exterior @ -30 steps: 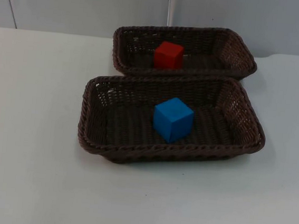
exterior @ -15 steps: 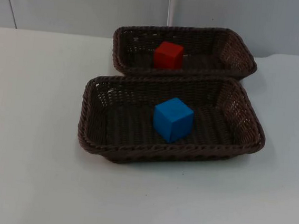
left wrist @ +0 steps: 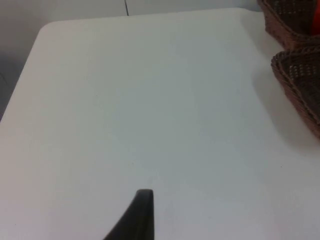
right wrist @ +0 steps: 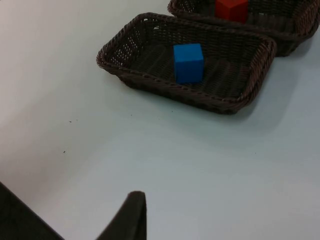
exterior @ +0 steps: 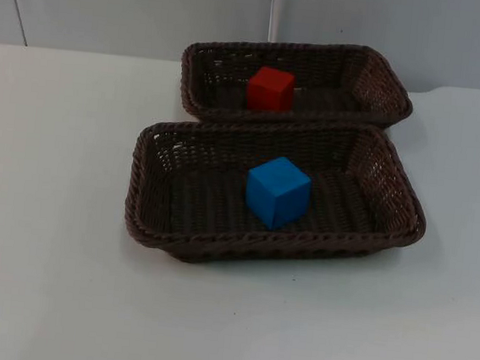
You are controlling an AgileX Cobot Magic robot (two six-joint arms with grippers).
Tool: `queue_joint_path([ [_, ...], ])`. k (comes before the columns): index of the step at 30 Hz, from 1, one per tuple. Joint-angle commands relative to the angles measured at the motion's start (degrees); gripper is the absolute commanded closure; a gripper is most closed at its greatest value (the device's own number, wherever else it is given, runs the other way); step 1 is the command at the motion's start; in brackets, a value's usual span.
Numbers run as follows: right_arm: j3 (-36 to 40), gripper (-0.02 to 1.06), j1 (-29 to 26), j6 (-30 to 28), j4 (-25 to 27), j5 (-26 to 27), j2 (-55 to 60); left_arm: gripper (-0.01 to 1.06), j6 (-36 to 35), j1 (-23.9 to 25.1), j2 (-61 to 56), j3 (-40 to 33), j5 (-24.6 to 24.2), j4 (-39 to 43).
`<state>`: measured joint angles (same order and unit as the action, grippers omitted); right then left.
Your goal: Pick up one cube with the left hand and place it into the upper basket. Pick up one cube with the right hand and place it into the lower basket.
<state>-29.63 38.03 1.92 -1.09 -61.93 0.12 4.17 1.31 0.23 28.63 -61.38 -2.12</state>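
Note:
A red cube (exterior: pixel 271 88) lies inside the upper brown wicker basket (exterior: pixel 370 69) at the back of the table. A blue cube (exterior: pixel 278 192) rests on the floor of the lower basket (exterior: pixel 150 188), which stands just in front of the upper one and touches it. The right wrist view takes in both baskets, with the blue cube (right wrist: pixel 188 62) and the red cube (right wrist: pixel 231 9) in them. My right gripper (right wrist: pixel 131 215) hovers over bare table well away from the lower basket (right wrist: pixel 150 85). My left gripper (left wrist: pixel 142 215) hangs over bare table, apart from the basket rims (left wrist: pixel 297 80).
The white table (exterior: pixel 43 280) spreads wide around both baskets, with free room in front and to each side. A grey partition wall (exterior: pixel 137 8) closes the back. The table's rounded far corner (left wrist: pixel 47 27) appears in the left wrist view.

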Motion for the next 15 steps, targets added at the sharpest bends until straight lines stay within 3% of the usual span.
queue_joint_path([
  [1, 0.15, -0.01, -0.13, -0.23, 0.27, 0.18, -0.12, 0.00, -0.19, 0.10, -0.23, -0.27, -0.18, 0.04],
  [15, 0.15, -0.01, -0.25, -0.23, 0.28, 0.18, -0.12, 0.00, -0.19, 0.10, -0.23, -0.27, -0.18, 0.04],
])
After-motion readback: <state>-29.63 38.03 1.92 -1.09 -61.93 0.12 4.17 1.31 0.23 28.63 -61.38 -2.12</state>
